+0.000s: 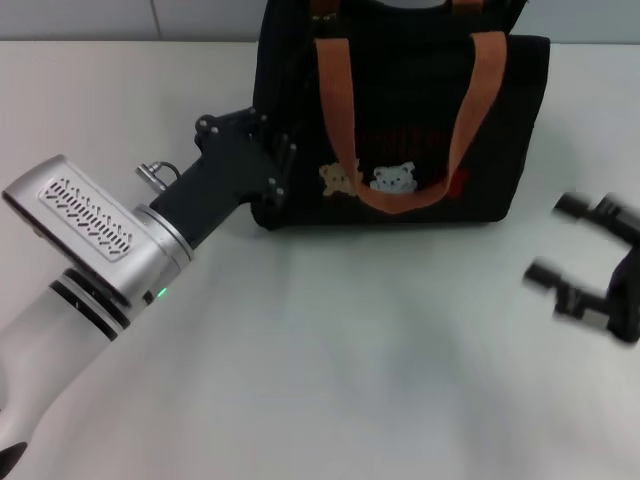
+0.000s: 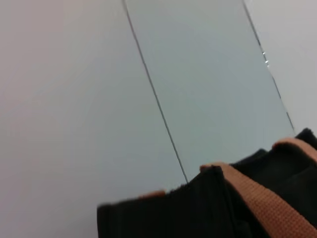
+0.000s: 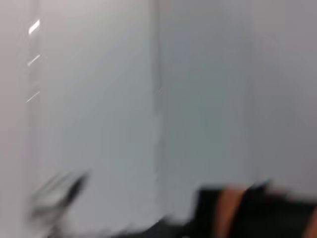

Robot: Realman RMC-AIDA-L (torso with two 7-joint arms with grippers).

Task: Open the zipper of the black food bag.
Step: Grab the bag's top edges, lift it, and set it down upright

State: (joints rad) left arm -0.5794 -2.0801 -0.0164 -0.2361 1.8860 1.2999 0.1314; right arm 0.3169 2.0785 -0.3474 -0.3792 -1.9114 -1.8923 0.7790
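The left arm point(image 1: 90, 250), silver and white with a black wrist, is nearest in the head view, reaching up from the lower left across the white table point(image 1: 330, 380). A wide bare stretch of tabletop lies in front of the bag, between the two arms, with open room down to the near edge of the view.

The left gripper point(image 1: 278, 170) is pressed against the lower left corner of the black food bag point(image 1: 400, 120); its fingers merge with the dark fabric, so I cannot tell whether they are spread or closed. The right gripper point(image 1: 558, 245) hovers low at the right, well apart from the bag's right side, its two black fingers point(image 1: 575, 207) spread with nothing between them.

The bag stands upright at the far middle of the table, against the white wall. Its front orange-brown handle point(image 1: 345, 110) hangs down over the bear patches point(image 1: 372, 180) and a red mark. The bag's top rim is cut off in the head view, and the zipper cannot be made out against the black cloth in any view. The left wrist view shows only the bag's upper edge point(image 2: 208, 198) with its straps against the wall.
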